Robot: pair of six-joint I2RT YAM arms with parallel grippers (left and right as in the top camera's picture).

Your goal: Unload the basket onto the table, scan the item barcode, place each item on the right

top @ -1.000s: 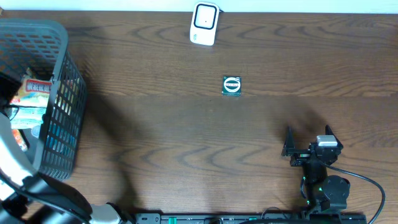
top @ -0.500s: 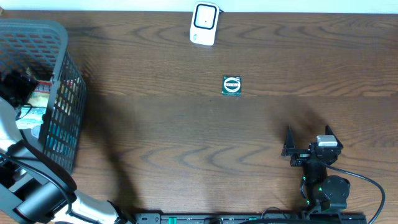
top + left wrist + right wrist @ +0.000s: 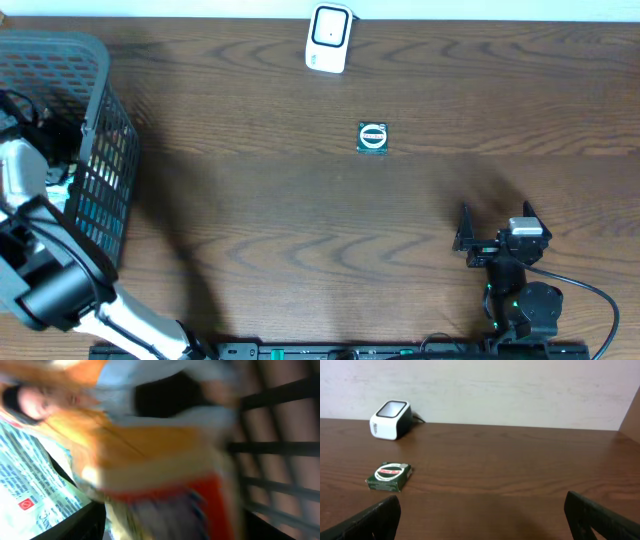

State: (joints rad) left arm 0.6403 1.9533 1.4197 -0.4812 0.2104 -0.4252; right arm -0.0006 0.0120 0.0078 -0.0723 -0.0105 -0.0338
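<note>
My left gripper (image 3: 35,115) is down inside the grey mesh basket (image 3: 95,190) at the table's left edge, with its arm hiding most of the packets there. The left wrist view is blurred: an orange and red packet (image 3: 150,460) fills the space in front of the jaws, next to a pale blue printed packet (image 3: 25,490). One dark finger (image 3: 75,527) shows at the lower left. Whether the jaws grip the packet cannot be made out. The white barcode scanner (image 3: 328,38) stands at the back centre. My right gripper (image 3: 495,222) rests open and empty at the front right.
A small green box (image 3: 373,137) lies flat on the brown table, mid-way between scanner and right gripper; the right wrist view shows the green box (image 3: 389,476) and the scanner (image 3: 390,420) ahead to the left. Dark basket bars (image 3: 280,450) stand close on the left gripper's right.
The left arm has pushed further over and into the basket, now covering the packets that showed a second ago. The right arm, green box and scanner have not moved.
</note>
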